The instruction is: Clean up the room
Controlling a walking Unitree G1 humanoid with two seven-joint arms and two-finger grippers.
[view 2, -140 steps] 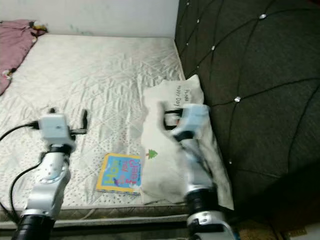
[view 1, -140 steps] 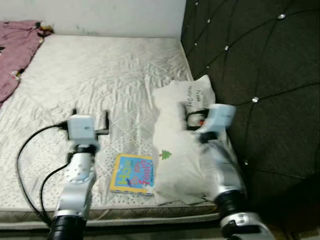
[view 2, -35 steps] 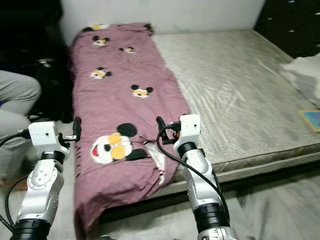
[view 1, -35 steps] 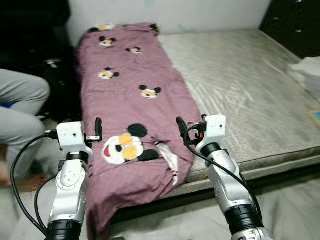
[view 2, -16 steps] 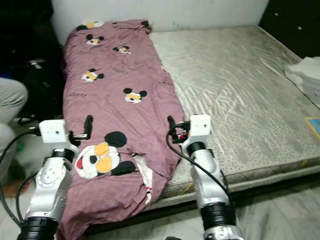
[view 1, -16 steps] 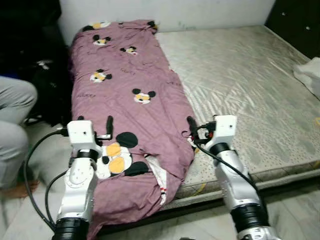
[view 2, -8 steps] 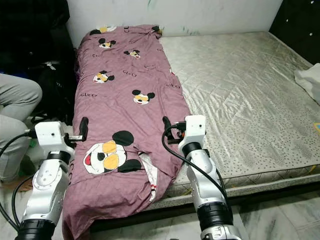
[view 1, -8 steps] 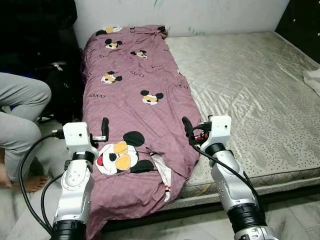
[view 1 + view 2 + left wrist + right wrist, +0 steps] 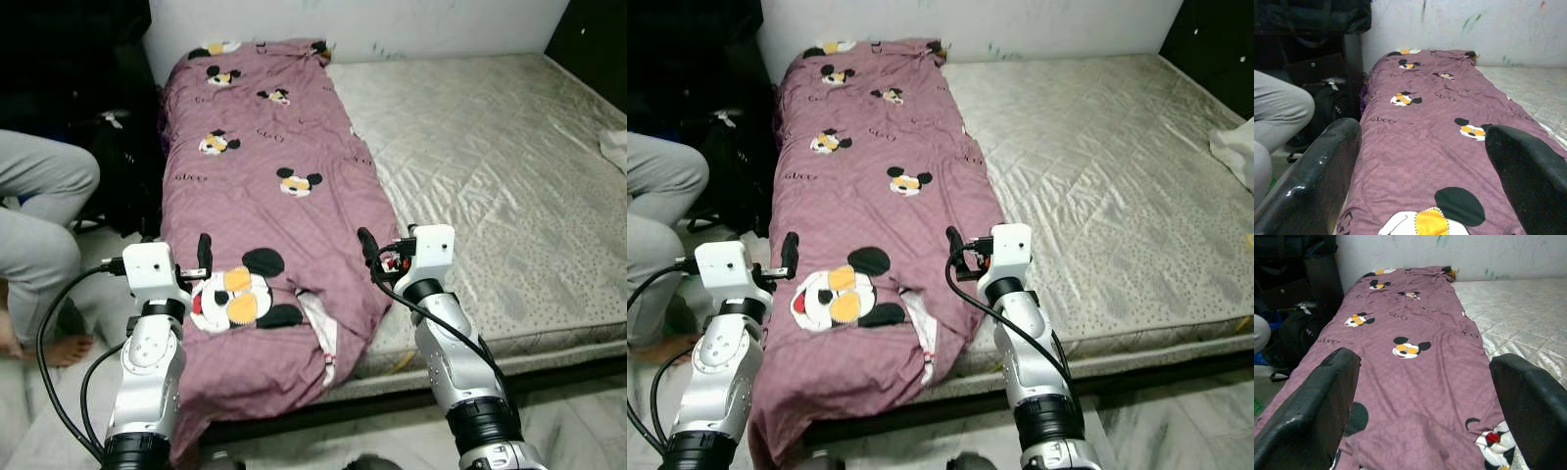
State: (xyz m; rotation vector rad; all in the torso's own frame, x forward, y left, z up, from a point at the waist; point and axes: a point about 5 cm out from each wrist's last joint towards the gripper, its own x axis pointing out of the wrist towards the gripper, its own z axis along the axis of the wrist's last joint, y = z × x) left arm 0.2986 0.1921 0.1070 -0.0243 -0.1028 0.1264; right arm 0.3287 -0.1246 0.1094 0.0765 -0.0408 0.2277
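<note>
Camera tipped slightly down; both tools, left (image 9: 204,257) and right (image 9: 364,245), spread wide above purple blanket (image 9: 274,186).

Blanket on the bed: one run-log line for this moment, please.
scene: purple blanket along mattress left side, near end hanging off | left tool: open, above blanket | right tool: open, above blanket | person seated left
</note>
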